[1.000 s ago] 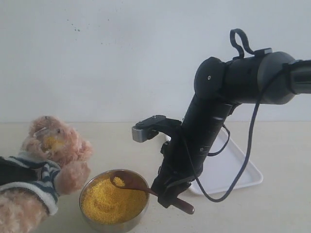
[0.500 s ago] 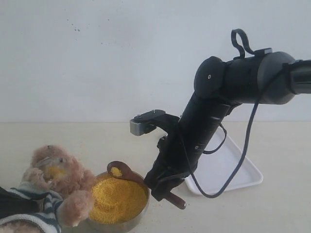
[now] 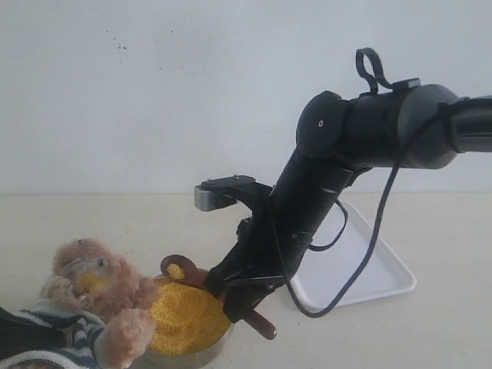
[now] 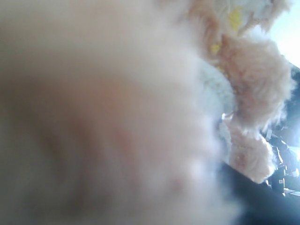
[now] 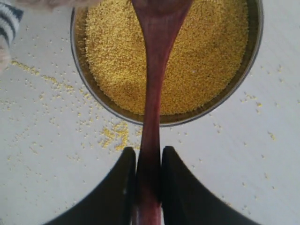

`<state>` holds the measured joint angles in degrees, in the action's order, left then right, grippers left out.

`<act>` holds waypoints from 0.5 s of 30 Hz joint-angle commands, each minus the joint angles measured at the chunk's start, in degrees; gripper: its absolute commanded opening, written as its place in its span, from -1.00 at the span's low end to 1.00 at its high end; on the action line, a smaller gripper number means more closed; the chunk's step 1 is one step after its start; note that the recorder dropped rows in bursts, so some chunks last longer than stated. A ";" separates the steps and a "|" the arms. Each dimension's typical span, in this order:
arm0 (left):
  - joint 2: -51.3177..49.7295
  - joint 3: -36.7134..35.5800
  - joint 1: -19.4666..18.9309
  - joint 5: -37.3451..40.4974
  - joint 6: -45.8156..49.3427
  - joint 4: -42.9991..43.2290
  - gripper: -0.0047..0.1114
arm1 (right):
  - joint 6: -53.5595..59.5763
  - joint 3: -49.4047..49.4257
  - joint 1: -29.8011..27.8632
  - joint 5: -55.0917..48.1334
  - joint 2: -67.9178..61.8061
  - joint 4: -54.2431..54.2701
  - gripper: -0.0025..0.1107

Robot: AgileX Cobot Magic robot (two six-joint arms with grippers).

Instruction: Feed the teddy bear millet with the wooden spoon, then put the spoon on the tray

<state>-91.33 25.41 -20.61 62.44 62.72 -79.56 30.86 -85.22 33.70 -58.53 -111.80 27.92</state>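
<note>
- The right claw (image 3: 243,298) is gripping the wooden spoon (image 3: 181,272) by the far part of its handle, with both fingers (image 5: 125,164) pressing the thin stem between them.
- The spoon is tilting over the metal bowl (image 3: 187,358), its round scoop raised and carrying a little millet (image 3: 186,317).
- The scoop is hovering just beside the teddy bear (image 3: 98,278), close to the right side of its head.
- The bear is leaning at the near left, with 1 paw resting against the bowl's left rim; yellow grains are sticking to its muzzle.
- The bowl is holding a deep bed of millet, and loose grains (image 5: 117,136) are lying scattered on the counter (image 3: 450,330) around it.
- The tray (image 3: 363,263) is sitting on the counter to the right of the bowl and farther back, partly behind the right arm.
- The left claw (image 3: 12,327) is showing only as a dark part against the bear's striped shirt; blurred fur is filling its wrist view, so I cannot tell how its fingers are set.
</note>
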 commanded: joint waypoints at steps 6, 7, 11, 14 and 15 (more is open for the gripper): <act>0.32 -0.14 -0.15 1.57 1.89 -2.23 -0.85 | -7.25 -8.49 0.16 -6.93 0.81 -6.40 -0.96; 0.32 -0.14 -0.15 1.57 1.89 -2.23 -0.85 | -7.66 -10.08 0.16 -7.95 0.81 -6.40 -0.96; 0.32 -0.14 -0.15 1.57 1.89 -2.23 -0.85 | -8.59 -16.72 0.92 -11.43 0.81 -6.16 -0.96; 0.32 -0.14 -0.15 1.57 1.89 -2.23 -0.85 | -8.45 -19.25 2.79 -11.43 0.81 -6.53 -0.96; 0.32 -0.14 -0.15 1.57 1.89 -2.23 -0.85 | -8.45 -19.73 3.64 -11.43 0.81 -6.98 -0.96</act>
<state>-91.33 25.41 -20.61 62.56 64.06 -80.76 22.45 -103.09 35.48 -68.90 -111.80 21.57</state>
